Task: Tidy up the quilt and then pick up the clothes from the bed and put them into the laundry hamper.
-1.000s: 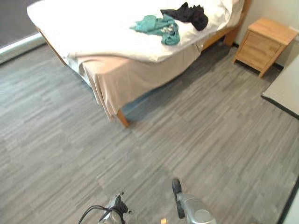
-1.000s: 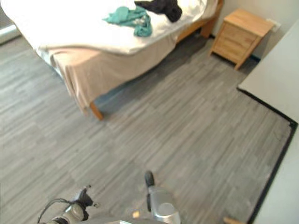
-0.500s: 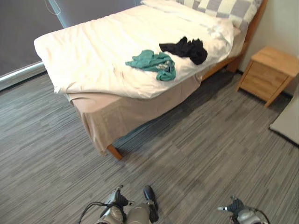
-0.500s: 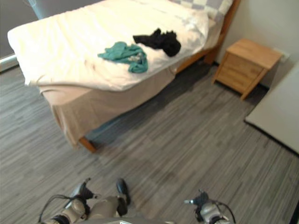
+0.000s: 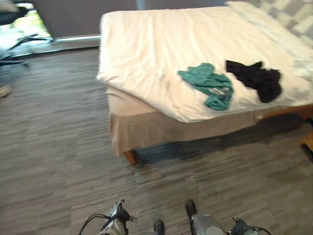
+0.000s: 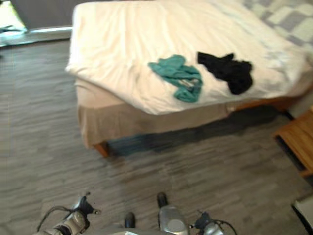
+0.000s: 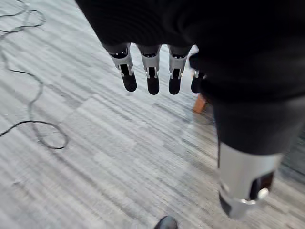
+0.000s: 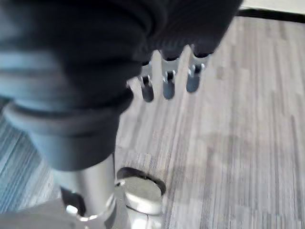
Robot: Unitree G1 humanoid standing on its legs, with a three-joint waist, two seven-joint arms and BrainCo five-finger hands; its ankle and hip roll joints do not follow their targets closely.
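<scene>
A white quilt (image 5: 156, 44) lies spread over the bed, slightly rumpled and hanging over the near edge. On it, close to that edge, rest a crumpled teal garment (image 5: 208, 85) and, to its right, a black garment (image 5: 257, 78). My left hand (image 7: 152, 78) hangs over the grey floor, well short of the bed, fingers straight and holding nothing. My right hand (image 8: 167, 85) hangs the same way over the floor, open and empty.
A beige sheet (image 5: 146, 129) drapes below the quilt to a wooden bed leg (image 5: 130, 156). Checked pillows (image 6: 288, 17) lie at the bed's far right. A wooden nightstand (image 6: 298, 142) stands at the right edge. Grey plank floor (image 5: 54, 147) stretches between me and the bed.
The whole picture has swung, so the camera has moved: the bed now sits lower and to the right, the nightstand at the edge. The clothes lie as before on the quilt.
</scene>
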